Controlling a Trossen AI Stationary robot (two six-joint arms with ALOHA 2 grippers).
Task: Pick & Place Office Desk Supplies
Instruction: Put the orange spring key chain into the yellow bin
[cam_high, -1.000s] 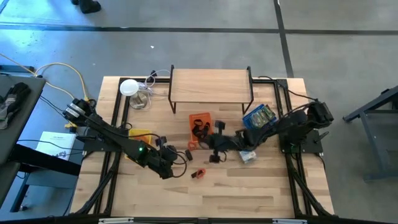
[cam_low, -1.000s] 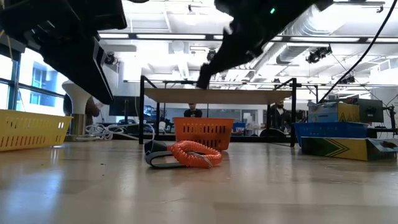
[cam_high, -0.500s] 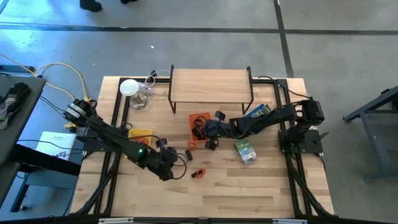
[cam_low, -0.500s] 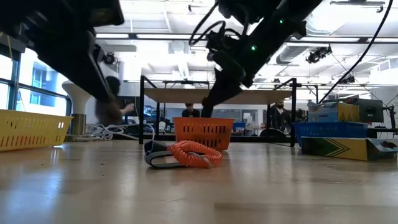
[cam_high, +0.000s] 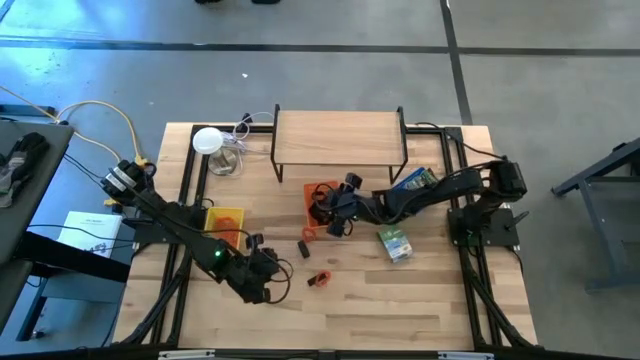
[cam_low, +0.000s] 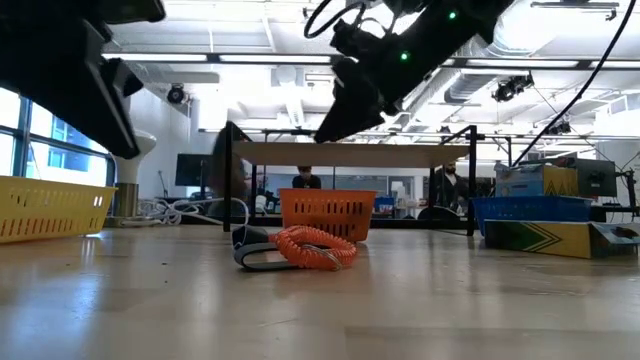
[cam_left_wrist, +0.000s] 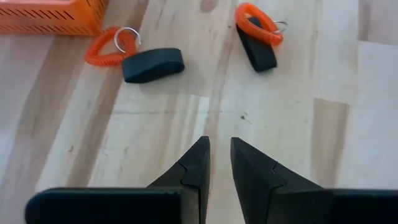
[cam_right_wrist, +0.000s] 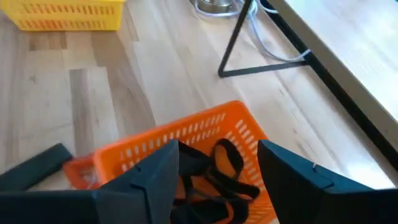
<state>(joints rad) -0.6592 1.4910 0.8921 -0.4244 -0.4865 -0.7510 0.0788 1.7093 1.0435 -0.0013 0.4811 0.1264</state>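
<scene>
Two black clip pieces with red-orange coiled loops lie flat on the wood: one (cam_high: 305, 241) (cam_left_wrist: 152, 65) beside the orange tray (cam_high: 312, 190), the other (cam_high: 318, 279) (cam_left_wrist: 257, 45) nearer the front. A green-and-silver packet (cam_high: 395, 243) lies to the right. My right gripper (cam_right_wrist: 217, 168) hangs open above the orange tray (cam_right_wrist: 186, 134), which holds black pieces (cam_right_wrist: 214, 177). My left gripper (cam_left_wrist: 218, 146) hovers over bare wood near the front, left of the nearer clip. Only a narrow gap shows between its fingers, with nothing in it.
A yellow tray (cam_high: 225, 222) sits left of centre, and a blue tray (cam_high: 415, 183) stands right of the orange one. A wooden shelf on black legs (cam_high: 338, 140) spans the back, with a white lamp and cables (cam_high: 215, 145) at its left.
My right gripper has travelled toward the table's left and far edges, from the middle of the table to above the orange tray. My left gripper has drawn back toward the near edge, away from the clip beside the orange tray.
</scene>
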